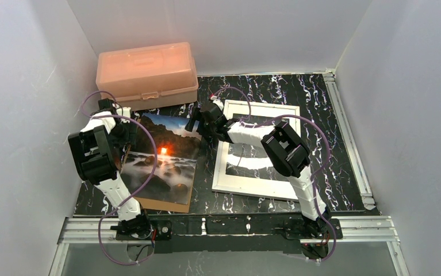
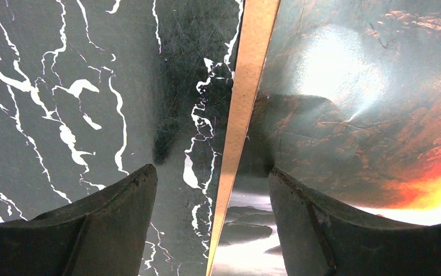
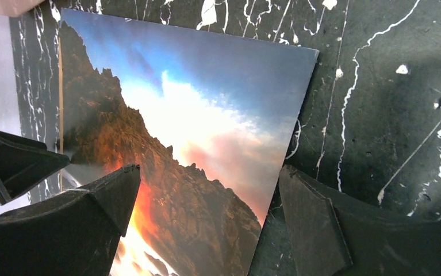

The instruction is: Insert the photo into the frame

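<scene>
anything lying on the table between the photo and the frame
No loose thing: only bare marbled table separates the photo from the frame. The right arm does reach across above the frame.

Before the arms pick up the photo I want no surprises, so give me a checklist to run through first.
1. Left gripper open, astride the left edge of the photo and cardboard backing board: ok.
2. Right gripper open, astride the photo's opposite edge: ok.
3. Photo face up on the board: ok.
4. Frame lying flat: ok.
5. Frame unobstructed: not ok, the right arm reaches across it.
6. Grippers touching the photo: cannot tell.
</scene>
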